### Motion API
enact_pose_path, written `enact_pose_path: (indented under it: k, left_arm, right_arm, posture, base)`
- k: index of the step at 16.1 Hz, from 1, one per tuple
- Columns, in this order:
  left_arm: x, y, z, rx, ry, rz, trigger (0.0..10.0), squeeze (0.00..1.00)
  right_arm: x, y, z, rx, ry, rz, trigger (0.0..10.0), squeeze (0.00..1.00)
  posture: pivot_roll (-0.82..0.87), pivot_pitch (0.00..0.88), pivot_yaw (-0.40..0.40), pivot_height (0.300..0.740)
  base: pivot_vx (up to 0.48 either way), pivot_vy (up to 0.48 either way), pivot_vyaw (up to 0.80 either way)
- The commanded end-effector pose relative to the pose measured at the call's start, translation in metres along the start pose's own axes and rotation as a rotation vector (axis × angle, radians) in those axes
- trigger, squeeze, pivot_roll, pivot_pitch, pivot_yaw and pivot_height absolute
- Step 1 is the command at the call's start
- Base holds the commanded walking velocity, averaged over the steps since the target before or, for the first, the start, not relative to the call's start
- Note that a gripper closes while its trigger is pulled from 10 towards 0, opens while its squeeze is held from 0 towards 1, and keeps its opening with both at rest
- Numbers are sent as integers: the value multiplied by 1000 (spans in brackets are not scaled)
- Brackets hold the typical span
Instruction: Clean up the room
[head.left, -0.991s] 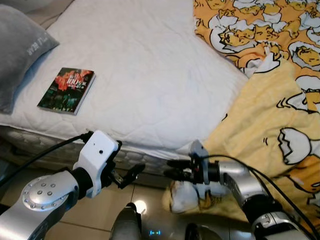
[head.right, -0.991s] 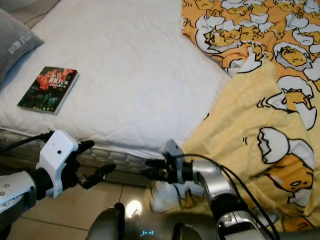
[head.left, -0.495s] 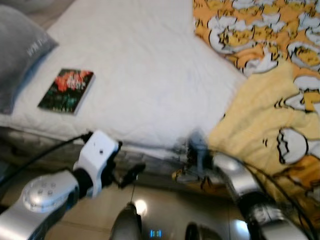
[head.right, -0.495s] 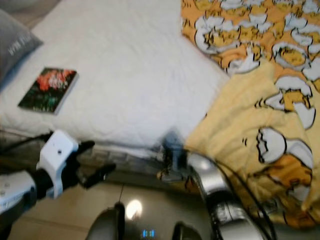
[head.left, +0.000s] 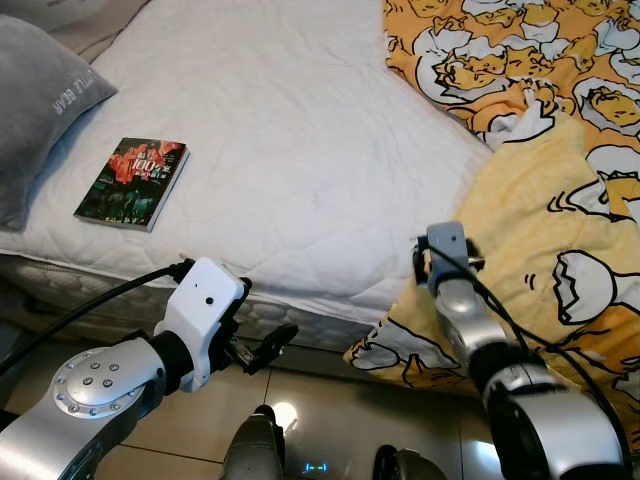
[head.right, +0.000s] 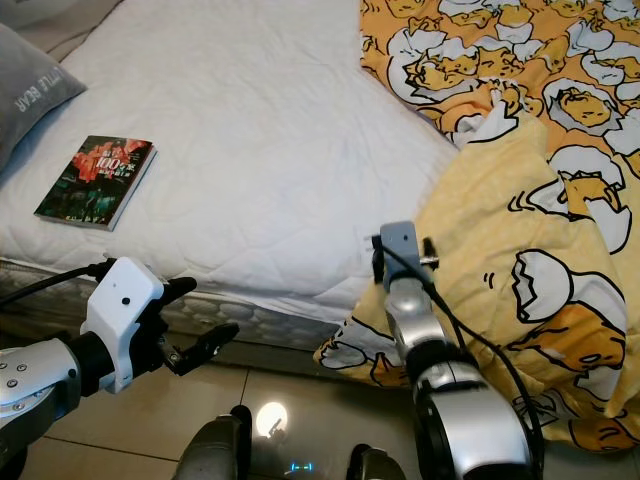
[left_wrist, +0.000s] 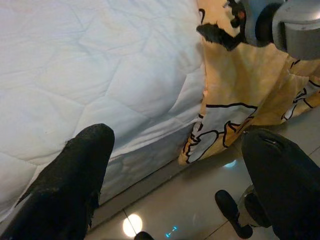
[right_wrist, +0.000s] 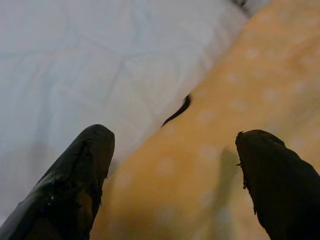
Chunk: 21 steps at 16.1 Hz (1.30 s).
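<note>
A yellow blanket (head.left: 560, 220) printed with egg cartoons covers the bed's right side and hangs over the edge, ending short of the floor. On the white mattress (head.left: 300, 150) at the left lies a dark book (head.left: 132, 182). My right gripper (right_wrist: 175, 145) is open, its fingers spread over the blanket's edge where it meets the mattress; nothing is between them. In the eye views its wrist (head.left: 445, 247) stands at the bed's side. My left gripper (head.right: 205, 318) hangs open and empty, low in front of the mattress edge.
A grey pillow (head.left: 40, 110) rests at the bed's far left beside the book. Glossy floor tiles (head.left: 330, 420) run along the bed's front, and the blanket's hanging corner (head.left: 400, 355) ends above them.
My right arm has swung over from the bed's front, pointing left, to the blanket's edge at the bed's side. The left arm has barely moved.
</note>
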<state>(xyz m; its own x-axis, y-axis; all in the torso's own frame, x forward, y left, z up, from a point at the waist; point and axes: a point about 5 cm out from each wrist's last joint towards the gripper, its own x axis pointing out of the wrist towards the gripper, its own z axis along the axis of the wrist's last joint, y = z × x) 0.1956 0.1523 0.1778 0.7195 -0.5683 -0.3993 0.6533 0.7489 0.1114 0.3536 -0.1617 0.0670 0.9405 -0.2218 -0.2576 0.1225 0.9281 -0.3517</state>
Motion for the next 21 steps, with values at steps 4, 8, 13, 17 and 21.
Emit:
enact_pose_path:
  k: [4, 8, 13, 17, 21]
  left_arm:
    - [2, -4, 0, -3, 9, -13, 10000, 129]
    - [2, -5, 1, -2, 8, -22, 10000, 125]
    - [0, -6, 1, -3, 14, -22, 10000, 125]
    - [2, -6, 2, -4, 15, -22, 10000, 125]
    - [5, -5, 2, -4, 8, -23, 10000, 129]
  right_arm:
    - [-4, 5, -26, 77, 186, 58, 10000, 0]
    - [-6, -13, -49, 221, 344, 25, 3216, 0]
    - [-6, -23, -56, 346, 376, 61, 0, 0]
    - [-3, -32, -54, 335, 354, 75, 0, 0]
    - [-4, -35, -55, 328, 347, 82, 0, 0]
  posture:
    - [373, 216, 39, 740]
    - [379, 226, 40, 740]
    - [386, 231, 36, 740]
    - [380, 231, 40, 740]
    - [373, 223, 32, 740]
  base:
    - [0, 0, 0]
    - [0, 0, 0]
    - [0, 0, 0]
    - [0, 0, 0]
    - [0, 0, 0]
